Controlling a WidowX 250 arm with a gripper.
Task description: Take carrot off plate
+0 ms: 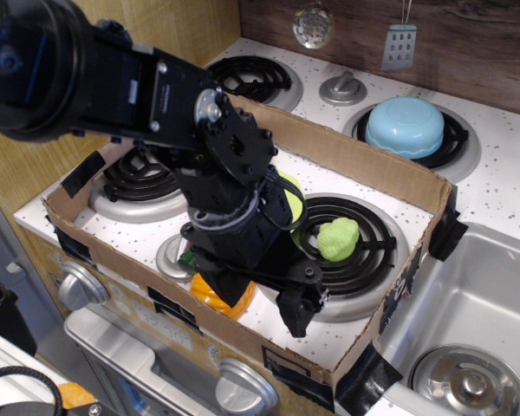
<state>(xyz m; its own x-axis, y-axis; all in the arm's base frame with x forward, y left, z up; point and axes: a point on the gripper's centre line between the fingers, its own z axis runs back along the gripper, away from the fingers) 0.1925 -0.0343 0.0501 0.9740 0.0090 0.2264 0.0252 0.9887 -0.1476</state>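
Note:
The orange carrot (210, 295) with its dark green stem end (188, 258) lies near the front cardboard wall, left of the front right burner. It is mostly hidden under my black gripper (264, 299). The two fingers stand apart: one (230, 288) over the carrot, the other (301, 308) over the burner's edge. Nothing is clamped between them. Only a lime-green sliver of the plate (290, 198) shows behind the arm, and the carrot is apart from it.
A cardboard wall (355, 160) fences the two front burners. A green lumpy toy (338, 237) sits on the front right burner (364, 260). A light blue bowl (406, 126) lies upside down on the back right burner. A sink (468, 312) holding a steel pot lid (468, 381) is at the right.

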